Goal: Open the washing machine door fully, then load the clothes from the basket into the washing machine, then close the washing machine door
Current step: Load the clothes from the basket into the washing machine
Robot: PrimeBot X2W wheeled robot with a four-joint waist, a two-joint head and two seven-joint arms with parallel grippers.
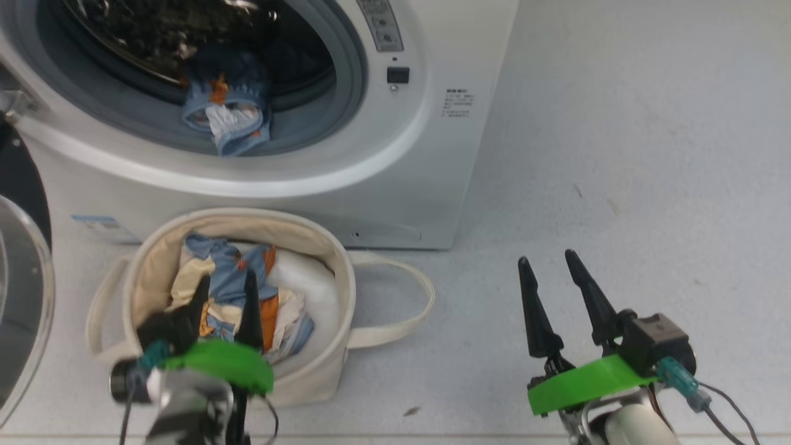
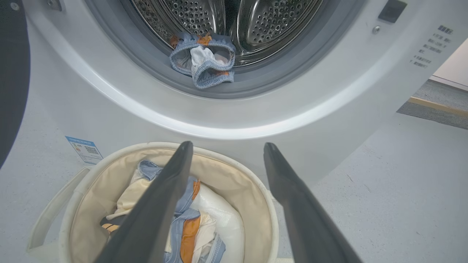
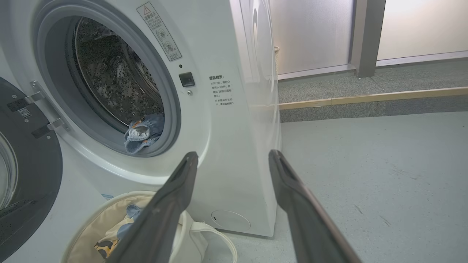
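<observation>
Most clothes lie in the basket by the washer; one blue piece sits at its mouth. The door is open, so more loading and shutting are left. The left gripper hangs over the basket and the right gripper waits beside it, both with jaws apart and empty.

glossy white washing machine, perforated shiny steel drum, matt canvas basket.

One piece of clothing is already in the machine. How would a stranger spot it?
Find the white washing machine with its door open. At the bottom of its round opening, a small light-blue garment with orange patches lies across the grey rubber ring. It alone is up there; the other clothes sit in the cream basket on the floor.
</observation>
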